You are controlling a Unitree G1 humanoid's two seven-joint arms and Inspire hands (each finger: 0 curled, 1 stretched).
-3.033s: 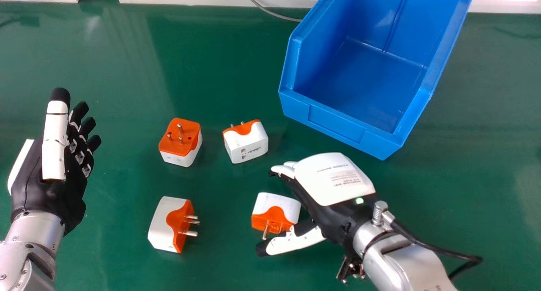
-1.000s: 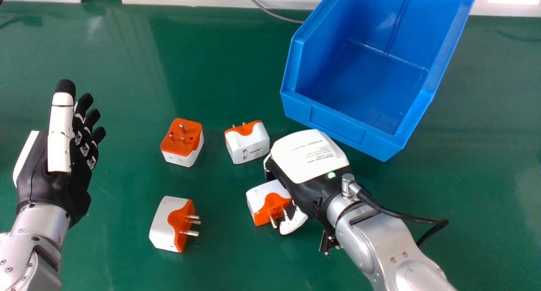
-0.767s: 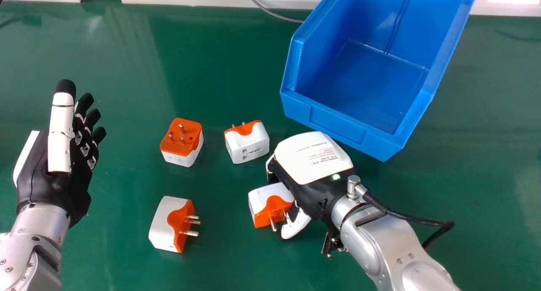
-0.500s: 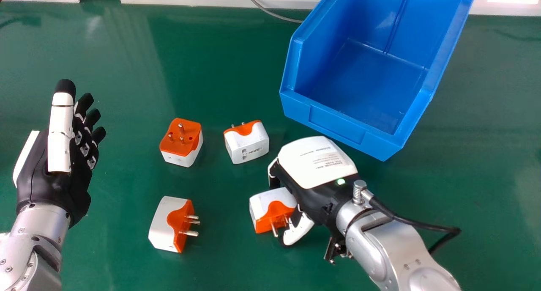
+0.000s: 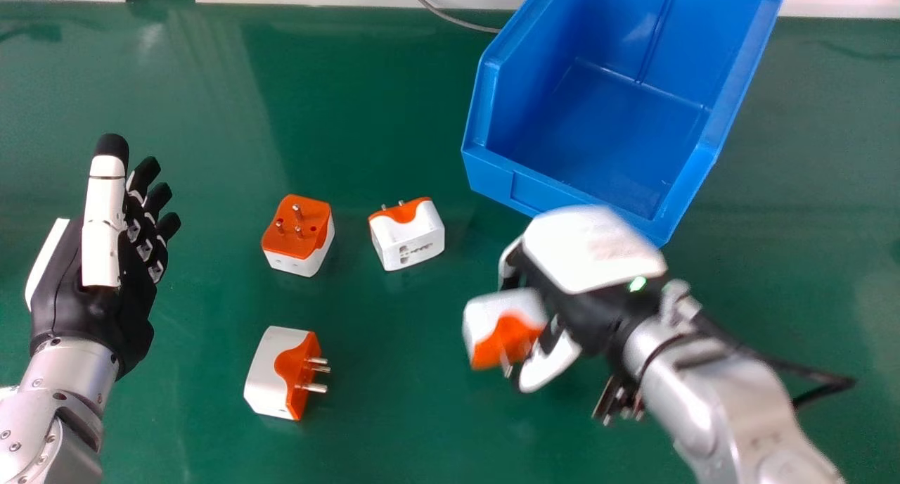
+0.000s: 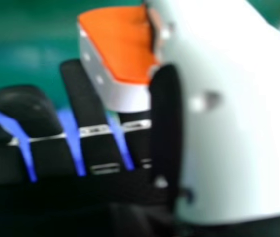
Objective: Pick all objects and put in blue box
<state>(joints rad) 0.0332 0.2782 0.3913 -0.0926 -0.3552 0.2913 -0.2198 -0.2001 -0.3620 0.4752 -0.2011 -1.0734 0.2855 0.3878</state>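
Silver forearms [image 5: 63, 382].
The right robot hand [image 5: 590, 248] is black and white, with one green light [image 5: 637, 284] and black cable [image 5: 808, 371].

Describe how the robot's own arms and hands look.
Silver forearms with small screws lead to black and white hands: the left hand has black fingertips and white thumb plates; the right hand has a white back plate, a green light and a black cable.

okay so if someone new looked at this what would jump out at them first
Probably the big blue box at the far side of the green table. Next, perhaps, the orange-and-white adapter pinched in the right hand, just nearer than the box.
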